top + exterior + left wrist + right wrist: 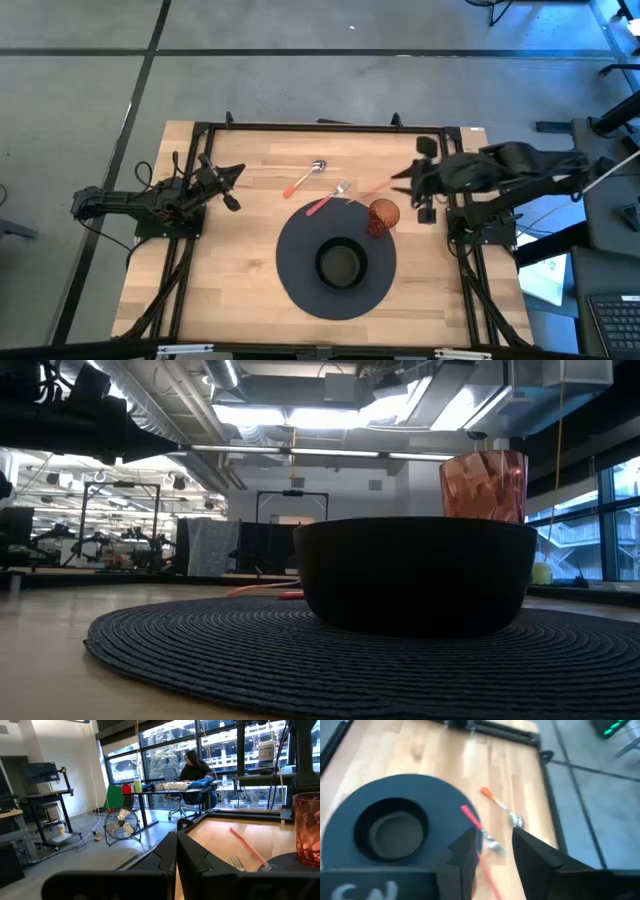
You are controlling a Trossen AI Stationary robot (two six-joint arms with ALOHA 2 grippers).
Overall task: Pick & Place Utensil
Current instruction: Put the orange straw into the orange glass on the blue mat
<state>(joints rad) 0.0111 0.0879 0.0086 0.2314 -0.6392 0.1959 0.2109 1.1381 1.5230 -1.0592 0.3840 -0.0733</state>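
Observation:
A pink-handled fork (344,186) lies on the wooden table, its tines (493,845) by the far rim of the round dark placemat (300,262). A red-handled utensil (320,206) lies beside it, mostly off the mat. An orange-handled spoon (304,179) lies farther toward the left. My right gripper (400,180) is open well above the table. In the right wrist view its fingers (492,851) stand on either side of the fork's tines. They do not touch the fork. My left gripper (232,186) waits shut at the table's left side.
A black bowl (340,265) sits in the middle of the placemat. A red see-through cup (384,216) stands on the mat's right far edge, close under my right arm. Bare wood lies left of and nearer than the mat. A person sits at a desk (192,770) in the room.

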